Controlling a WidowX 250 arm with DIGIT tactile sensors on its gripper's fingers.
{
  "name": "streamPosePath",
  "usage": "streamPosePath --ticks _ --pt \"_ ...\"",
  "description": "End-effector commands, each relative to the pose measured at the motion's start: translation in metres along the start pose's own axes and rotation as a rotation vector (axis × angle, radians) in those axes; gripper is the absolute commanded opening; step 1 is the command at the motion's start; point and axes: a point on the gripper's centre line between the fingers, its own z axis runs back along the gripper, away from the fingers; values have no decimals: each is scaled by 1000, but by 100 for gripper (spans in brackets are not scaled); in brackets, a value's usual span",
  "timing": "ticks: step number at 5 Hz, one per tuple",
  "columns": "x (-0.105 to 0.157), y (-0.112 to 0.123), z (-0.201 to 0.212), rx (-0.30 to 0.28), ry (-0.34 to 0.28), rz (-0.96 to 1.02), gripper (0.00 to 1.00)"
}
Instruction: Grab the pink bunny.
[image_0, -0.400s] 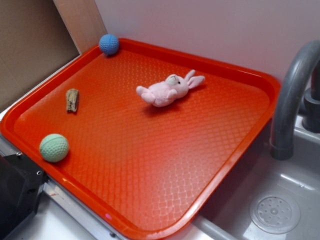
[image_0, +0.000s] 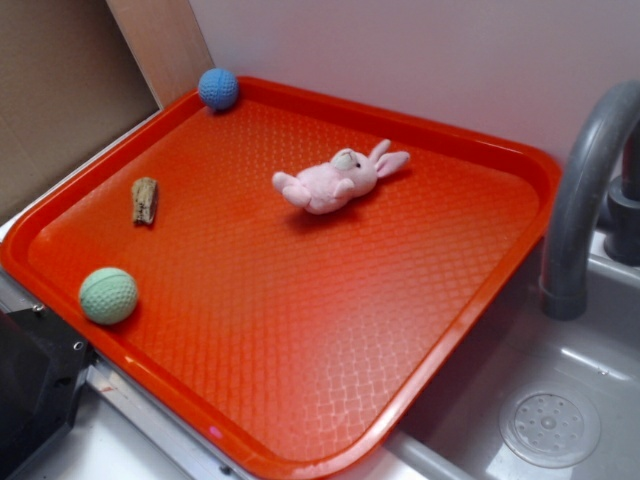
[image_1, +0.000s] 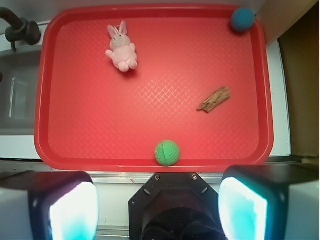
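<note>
The pink bunny (image_0: 340, 179) lies on its back near the far middle of the orange tray (image_0: 300, 330), ears pointing right. In the wrist view the bunny (image_1: 121, 49) lies at the upper left of the tray (image_1: 90, 125), ears pointing away. My gripper (image_1: 159, 207) is open and empty, high above the tray's near edge, far from the bunny. Its two pale fingers (image_1: 72, 210) show at the bottom of the wrist view, wide apart. The gripper is out of the exterior view.
A blue dimpled ball (image_0: 218, 88) sits in the tray's far left corner, a green dimpled ball (image_0: 108, 295) at the near left edge, a small piece of wood (image_0: 145, 200) between them. A grey sink (image_0: 560, 420) with a tap (image_0: 585, 190) lies to the right.
</note>
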Motion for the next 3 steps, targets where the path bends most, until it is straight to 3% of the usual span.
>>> streamPosePath --ticks 1,2,3 --pt "59 -26 -24 55 -56 8 100" --pt "79 -35 -34 56 -94 -26 100" --pt "114 -48 -61 100 -172 -98 100"
